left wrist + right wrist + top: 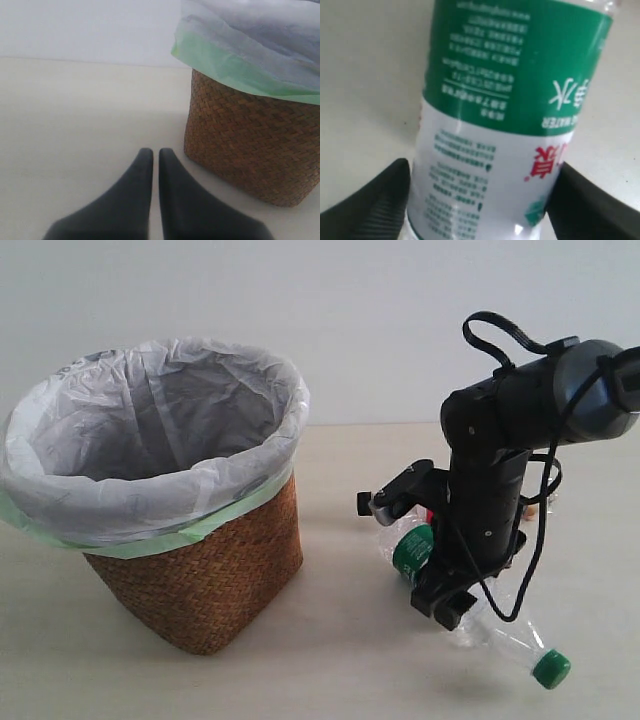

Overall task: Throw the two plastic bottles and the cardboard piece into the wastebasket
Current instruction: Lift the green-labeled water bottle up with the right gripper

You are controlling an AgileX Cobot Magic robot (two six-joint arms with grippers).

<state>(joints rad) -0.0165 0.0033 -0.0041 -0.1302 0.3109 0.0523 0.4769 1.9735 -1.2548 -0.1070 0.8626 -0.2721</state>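
Observation:
The larger bottle [495,638], clear with a green-and-white label [510,90] and a green cap [550,669], lies slanted at the right of the table. My right gripper [410,555] [484,167] is closing on its labelled middle, with a black finger [380,200] on each side. A scrap of red [429,513] shows behind the arm; the slimmer bottle and the cardboard piece are otherwise hidden. The wicker wastebasket [215,575] [250,150] with its white bag stands at the left. My left gripper [155,151] is shut and empty, well above the table beside the basket.
The right arm [500,470] with its looping black cable stands over the items at the right. Bare pale tabletop [340,640] lies between the basket and the bottle. A plain wall runs behind the table.

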